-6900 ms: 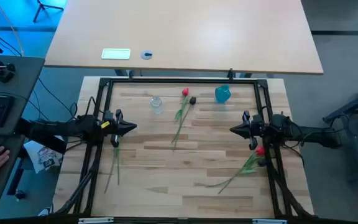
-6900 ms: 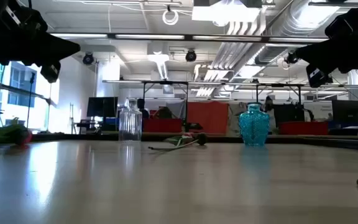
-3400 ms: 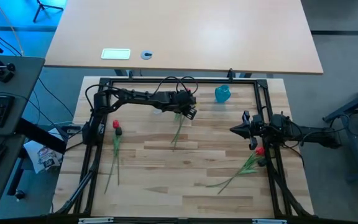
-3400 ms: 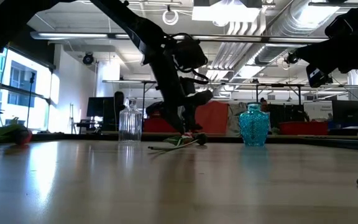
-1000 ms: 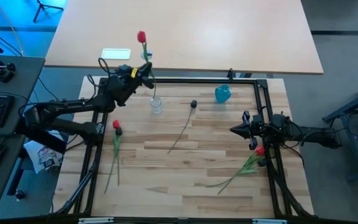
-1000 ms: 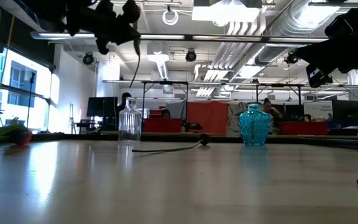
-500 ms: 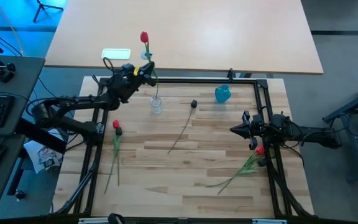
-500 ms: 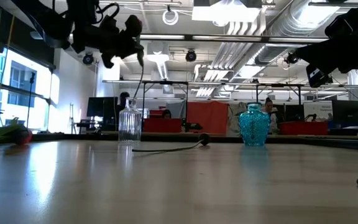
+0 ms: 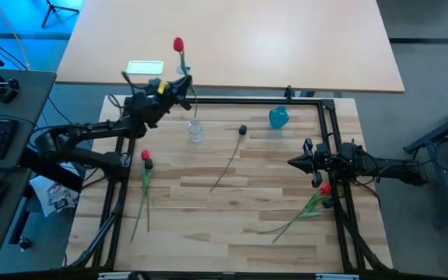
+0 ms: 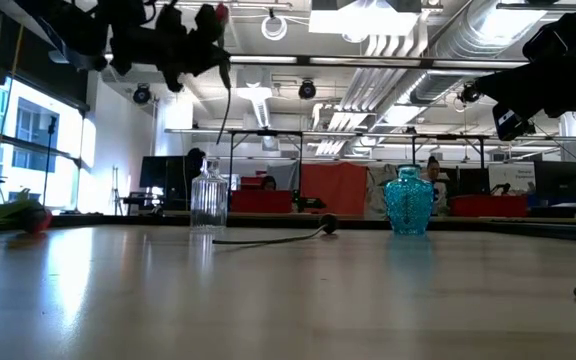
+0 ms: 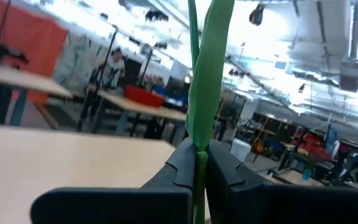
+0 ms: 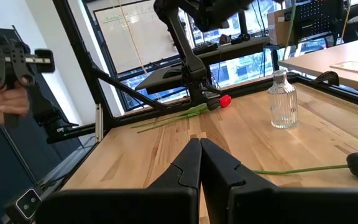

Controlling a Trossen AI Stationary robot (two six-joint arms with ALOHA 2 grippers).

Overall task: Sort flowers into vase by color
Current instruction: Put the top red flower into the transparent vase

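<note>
My left gripper (image 9: pixel 182 85) is raised near the table's far left corner, shut on a red-headed flower (image 9: pixel 179 44) whose thin stem (image 10: pixel 224 115) hangs toward the clear glass vase (image 9: pixel 196 131). I cannot tell whether the stem's lower end is inside the vase's mouth. A blue vase (image 9: pixel 278 117) stands further right along the far edge. A black-headed flower (image 9: pixel 241 130) lies flat mid-table. A red and a black flower (image 9: pixel 145 159) lie at the left edge, and another red flower (image 9: pixel 325 188) lies at the right edge. My right gripper (image 9: pixel 298 162) waits shut above the right side. My left gripper pinches the red flower's green stem and leaf (image 11: pixel 199 127) between its two shut fingers (image 11: pixel 182 163), well below the head. The fingers lie across the stem. The flower is lifted clear and stands upright, with the head (image 10: pixel 220 12) above the fingers and the stem hanging below them.
A dark metal frame (image 9: pixel 224 100) borders the wooden table. The middle and near parts of the table hold only the lying flowers and their stems (image 9: pixel 286 225). A second, pale table (image 9: pixel 232 39) stands beyond the far edge, and a person's hand (image 12: pixel 5 102) shows beyond the table's near edge.
My left gripper has stayed above the clear vase, still shut on the red flower. It dipped a little toward the vase and then rose again. The flower has stayed upright throughout.
</note>
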